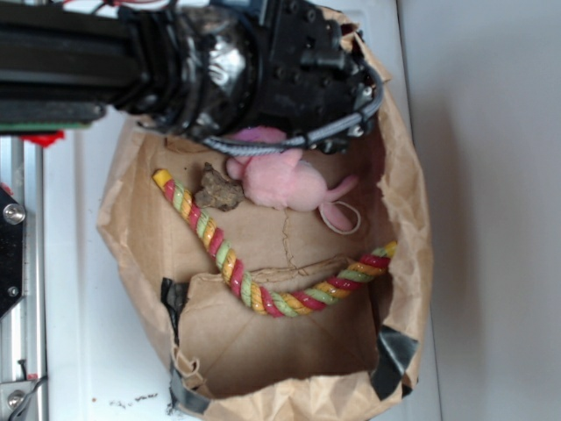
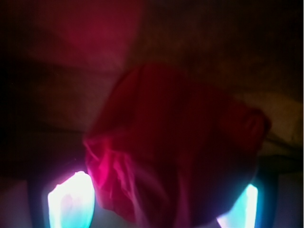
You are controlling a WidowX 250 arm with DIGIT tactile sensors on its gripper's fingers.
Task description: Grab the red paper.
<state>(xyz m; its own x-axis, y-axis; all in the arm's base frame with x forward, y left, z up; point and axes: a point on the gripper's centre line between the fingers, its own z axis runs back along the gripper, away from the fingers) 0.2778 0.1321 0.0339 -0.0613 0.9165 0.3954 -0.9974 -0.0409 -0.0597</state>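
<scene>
in the exterior view the black robot arm (image 1: 175, 61) fills the upper left of the frame and reaches down into the top of an open brown paper bag (image 1: 412, 228) that lies on a white surface (image 1: 79, 263). the gripper itself is hidden under the arm's bulky wrist in this view. just below the wrist, in the upper middle of the bag, lies a pink plush mouse (image 1: 285, 180) with a thin looped tail toward the right. touching its left side is a small brownish lump (image 1: 217, 191), too unclear to name. a red, yellow and green twisted rope (image 1: 232, 263) runs from the upper left of the bag floor down to the lower middle and curves up to the right. black tape (image 1: 394, 351) patches the bag's lower corners. in the wrist view the red paper (image 2: 175, 161) fills the centre and lower middle of the frame, wrinkled and dim, sitting between the two fingers of the gripper (image 2: 156, 204). the fingertips (image 2: 71, 202) glow pale at the lower left and lower right corners, standing apart with the wad between them; whether they press on the paper cannot be told. the red paper does not show in the exterior view.
</scene>
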